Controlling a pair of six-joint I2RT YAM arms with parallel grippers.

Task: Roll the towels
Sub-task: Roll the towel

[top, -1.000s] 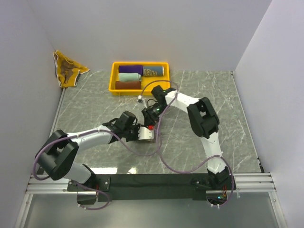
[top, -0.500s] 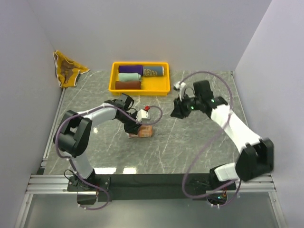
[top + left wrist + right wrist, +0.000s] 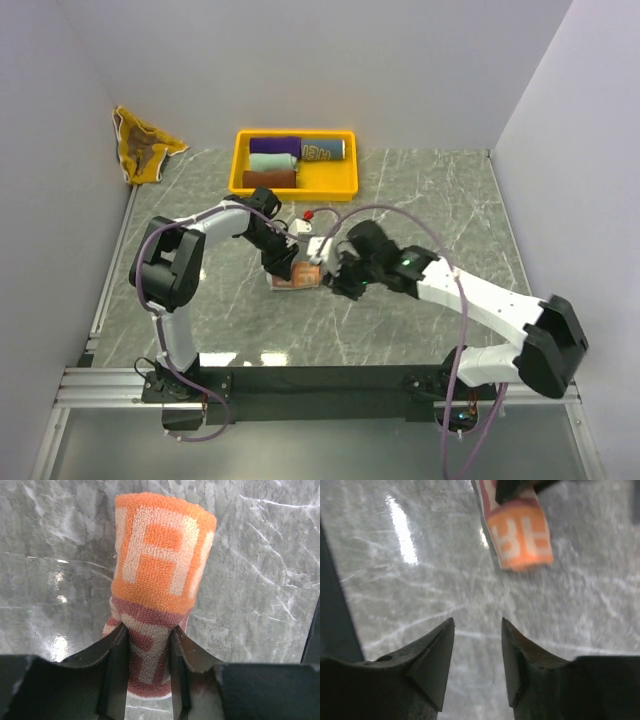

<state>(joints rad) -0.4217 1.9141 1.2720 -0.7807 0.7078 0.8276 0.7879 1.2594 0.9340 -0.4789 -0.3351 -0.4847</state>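
An orange rolled towel (image 3: 157,580) with white lettering lies on the marble table, and my left gripper (image 3: 148,635) is shut on its near end. In the top view the same towel (image 3: 298,278) sits mid-table under the left gripper (image 3: 284,264). My right gripper (image 3: 334,277) hovers just right of the roll, open and holding nothing. In the right wrist view the towel (image 3: 520,535) lies ahead of the right gripper (image 3: 477,625), clear of its fingers. Purple (image 3: 275,145), mint (image 3: 272,160), maroon (image 3: 268,178) and blue-grey (image 3: 322,150) rolled towels lie in the tray.
The yellow tray (image 3: 236,172) stands at the back centre of the table. A brown and yellow towel (image 3: 145,147) lies crumpled in the back left corner against the wall. Purple cables loop over both arms above the table.
My right arm has lifted higher at the towel's right side, its jaws widening a little. The left gripper keeps its hold on the roll.
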